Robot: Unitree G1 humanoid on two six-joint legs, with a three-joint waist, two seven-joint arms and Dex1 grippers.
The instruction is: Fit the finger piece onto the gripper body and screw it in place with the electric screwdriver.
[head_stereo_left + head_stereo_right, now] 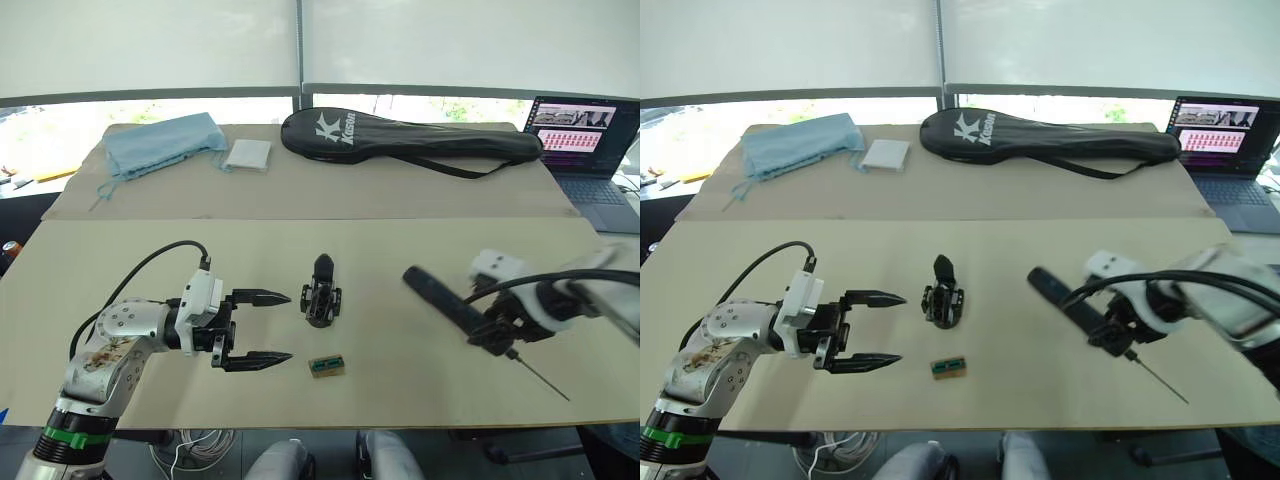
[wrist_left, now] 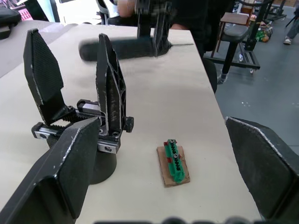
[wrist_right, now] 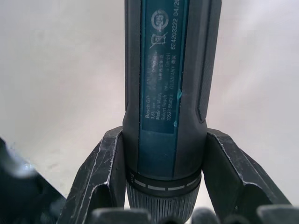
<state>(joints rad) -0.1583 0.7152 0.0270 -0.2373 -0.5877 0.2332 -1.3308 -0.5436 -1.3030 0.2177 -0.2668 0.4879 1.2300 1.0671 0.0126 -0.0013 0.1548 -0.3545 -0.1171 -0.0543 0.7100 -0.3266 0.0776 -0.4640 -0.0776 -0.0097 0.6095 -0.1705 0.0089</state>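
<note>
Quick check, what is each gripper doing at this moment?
Left gripper: open, holding nothing, beside the gripper body.
Right gripper: closed on the electric screwdriver.

Left claw [image 1: 256, 327] held level, fingers spread wide. Right claw [image 1: 492, 333] clamped on the electric screwdriver [image 1: 446, 299].

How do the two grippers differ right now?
The left gripper is open and empty; the right gripper is shut on the electric screwdriver. The left gripper sits to the robot's left of the gripper body; the right gripper holds the screwdriver tilted on the body's other side. Both have two black fingers.
</note>
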